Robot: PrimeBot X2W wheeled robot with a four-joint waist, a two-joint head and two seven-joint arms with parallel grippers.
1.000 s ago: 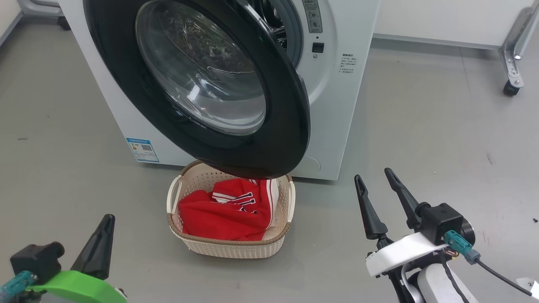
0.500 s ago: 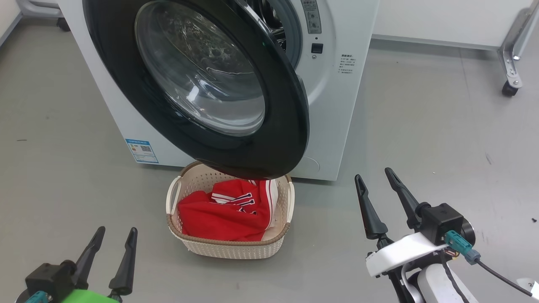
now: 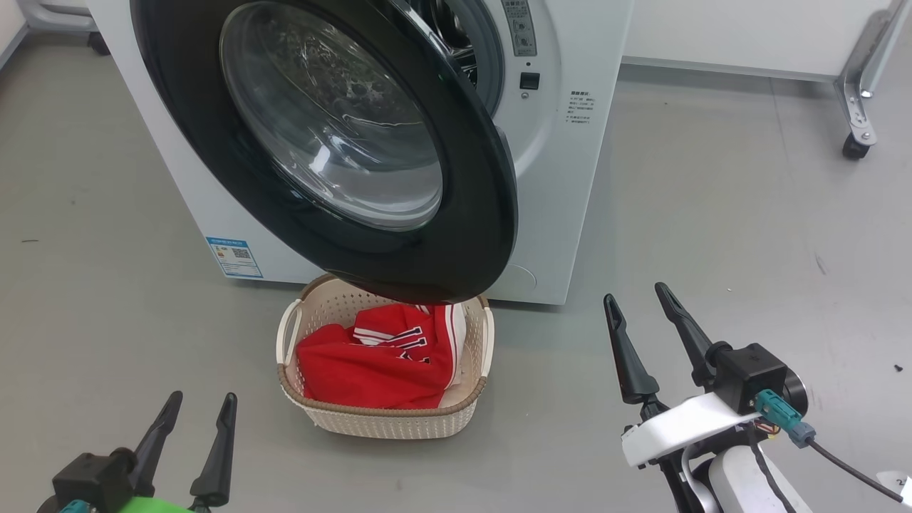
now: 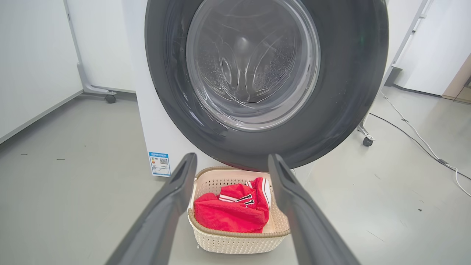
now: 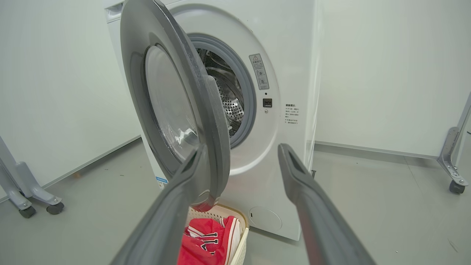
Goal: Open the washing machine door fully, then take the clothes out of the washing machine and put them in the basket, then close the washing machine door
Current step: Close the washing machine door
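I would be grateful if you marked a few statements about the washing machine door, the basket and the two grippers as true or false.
1. The clothes lie in the basket. True.
2. The washing machine door is shut. False: it stands open, and the drum shows behind it in the right wrist view.
3. The left gripper holds some of the clothes. False: it is open and empty.
4. The right gripper is open. True.
5. The basket stands on the floor, below the door's lower edge. True.
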